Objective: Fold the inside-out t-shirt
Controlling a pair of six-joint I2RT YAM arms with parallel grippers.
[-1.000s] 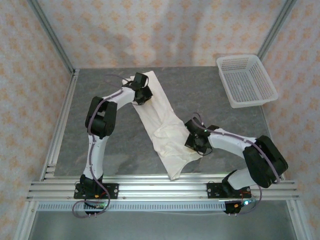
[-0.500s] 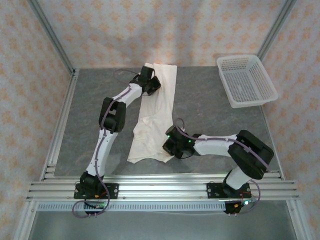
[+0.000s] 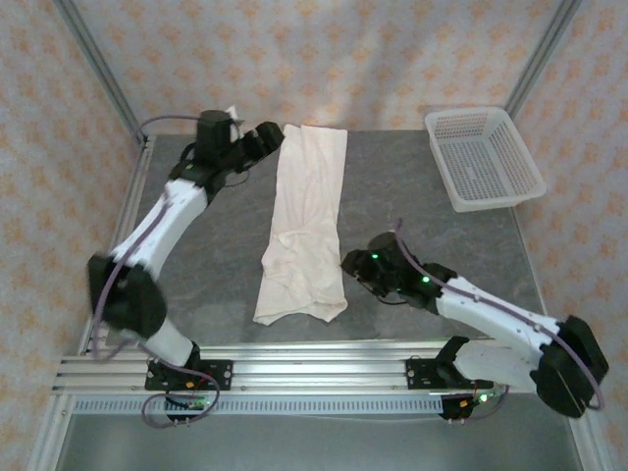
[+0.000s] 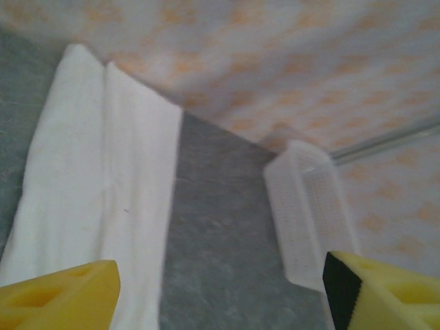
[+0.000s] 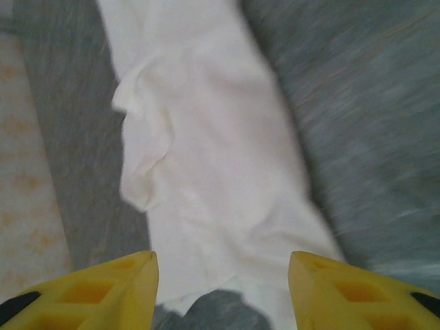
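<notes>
From above, the t-shirt [image 3: 306,221] lies in a long strip on the table [image 3: 422,211], just right of the left gripper [image 3: 270,137] and just left of the right gripper [image 3: 351,263]; the left wrist view shows its fingers [image 4: 55,302] wide apart, t-shirt [image 4: 103,206] ahead to the left; the right wrist view shows its fingers [image 5: 89,289] apart on nothing, t-shirt [image 5: 206,158] straight ahead.

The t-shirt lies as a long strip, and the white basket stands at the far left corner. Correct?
No: the white basket stands at the far right corner, as the top external view shows. The t-shirt is a long strip.
</notes>
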